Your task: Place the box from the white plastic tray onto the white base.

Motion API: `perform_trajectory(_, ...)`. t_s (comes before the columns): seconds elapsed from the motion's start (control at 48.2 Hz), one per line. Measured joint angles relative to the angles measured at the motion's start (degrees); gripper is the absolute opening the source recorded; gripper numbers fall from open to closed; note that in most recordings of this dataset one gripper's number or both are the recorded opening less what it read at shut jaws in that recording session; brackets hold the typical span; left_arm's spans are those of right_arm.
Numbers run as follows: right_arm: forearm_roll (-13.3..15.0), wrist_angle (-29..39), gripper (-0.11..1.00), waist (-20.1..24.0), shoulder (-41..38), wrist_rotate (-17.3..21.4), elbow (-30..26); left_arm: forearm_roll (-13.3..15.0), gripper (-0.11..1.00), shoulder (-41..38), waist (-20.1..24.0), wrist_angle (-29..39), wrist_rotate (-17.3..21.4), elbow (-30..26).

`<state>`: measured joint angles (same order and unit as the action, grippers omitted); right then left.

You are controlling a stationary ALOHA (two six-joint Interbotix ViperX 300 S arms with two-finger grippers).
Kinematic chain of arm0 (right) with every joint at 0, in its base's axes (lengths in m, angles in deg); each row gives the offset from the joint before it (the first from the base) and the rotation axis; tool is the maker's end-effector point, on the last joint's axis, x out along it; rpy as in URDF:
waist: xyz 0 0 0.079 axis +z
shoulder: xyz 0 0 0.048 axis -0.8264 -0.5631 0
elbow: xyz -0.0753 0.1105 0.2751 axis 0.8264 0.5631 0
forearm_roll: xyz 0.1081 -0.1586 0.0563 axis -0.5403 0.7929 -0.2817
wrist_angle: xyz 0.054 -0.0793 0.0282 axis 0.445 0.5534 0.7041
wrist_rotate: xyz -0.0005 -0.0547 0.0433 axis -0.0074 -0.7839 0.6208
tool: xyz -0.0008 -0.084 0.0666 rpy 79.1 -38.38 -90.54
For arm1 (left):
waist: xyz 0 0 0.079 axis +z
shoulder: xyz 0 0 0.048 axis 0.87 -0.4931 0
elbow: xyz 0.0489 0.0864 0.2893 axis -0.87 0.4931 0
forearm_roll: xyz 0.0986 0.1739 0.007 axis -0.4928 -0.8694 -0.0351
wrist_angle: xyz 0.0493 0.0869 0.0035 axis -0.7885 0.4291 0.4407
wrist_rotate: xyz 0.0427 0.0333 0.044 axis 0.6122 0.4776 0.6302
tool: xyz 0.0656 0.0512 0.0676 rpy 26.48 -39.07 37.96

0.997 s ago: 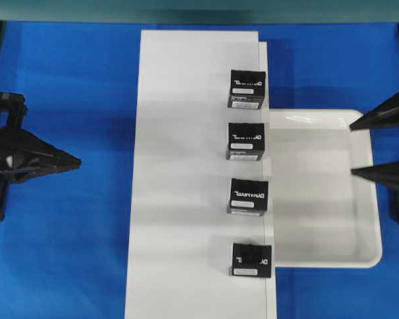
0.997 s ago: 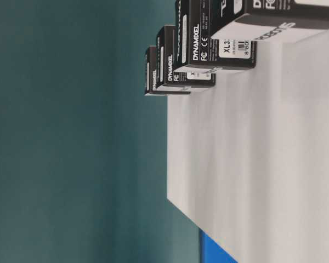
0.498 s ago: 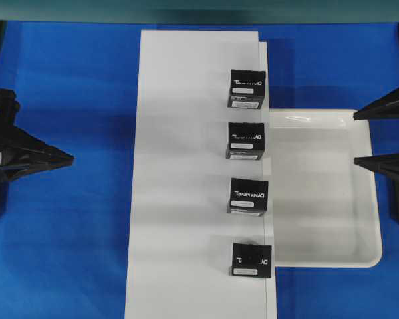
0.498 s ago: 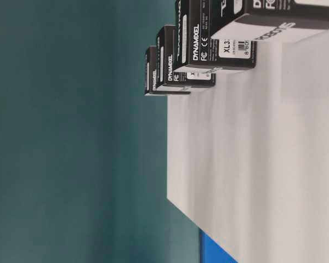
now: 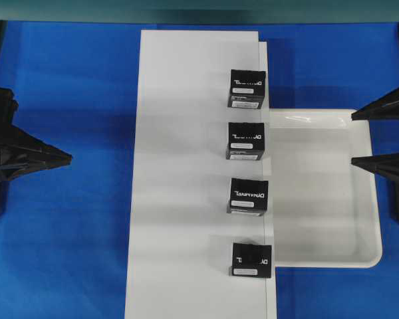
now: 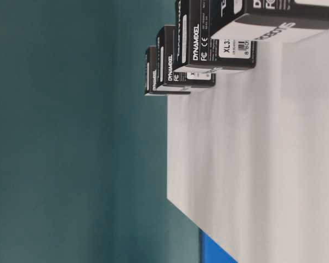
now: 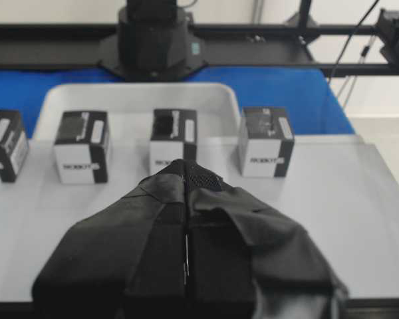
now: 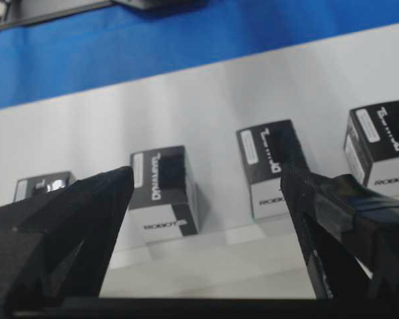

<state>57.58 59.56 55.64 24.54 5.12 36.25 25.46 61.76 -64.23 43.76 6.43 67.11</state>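
The box (image 5: 251, 260) is on the white base (image 5: 186, 166), nearest me in the row. It sits right at the base's edge, on the side that meets the white plastic tray (image 5: 369, 256). I see nothing in the tray, so I judge the placement done.

Right gripper (image 5: 354, 139): fingers spread wide, holding nothing, over the tray's far rim and well apart from the box. Left gripper (image 5: 68, 158): fingers pressed together, nothing between them, over the blue surface (image 5: 73, 252) clear of the base.

Risks from here:
- The box is hard against the edge. Any sideways brush from the right arm crossing the tray could tip it back off the base.
- The right fingers are well above the tray rim. Clip the rim and the tray shoves into the base, which jolts the whole row.
- The left arm points at the row. A forward reach would push the boxes toward that same edge.

Going away from me, the second box (image 5: 248, 197), third box (image 5: 245, 141) and farthest box (image 5: 247, 88) line up along the same edge, each apart from the next.

Writing: these three carry large white "DYNAMIXEL" on top plus a small white label. My box has the label strip and large white lettering too, partly readable as "DY…". The table-level view shows "DYNAMIXEL", FCC and CE marks, a barcode, and a code starting "XL3" that is cut off. The white side faces read "ROBOT…", probably ROBOTIS.
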Motion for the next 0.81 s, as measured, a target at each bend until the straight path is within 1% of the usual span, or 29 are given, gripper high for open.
perform_trajectory(0.249,0.0,-1.0,0.96,-1.4,0.0,0.1,0.5,-0.1,-0.07,0.0,0.0,-0.1,0.1,0.0)
perform_trajectory(0.81,0.0,-2.0,0.95,-1.4,0.0,0.1,1.3,0.0,-0.07,-0.1,0.0,-0.1,0.1,0.0)
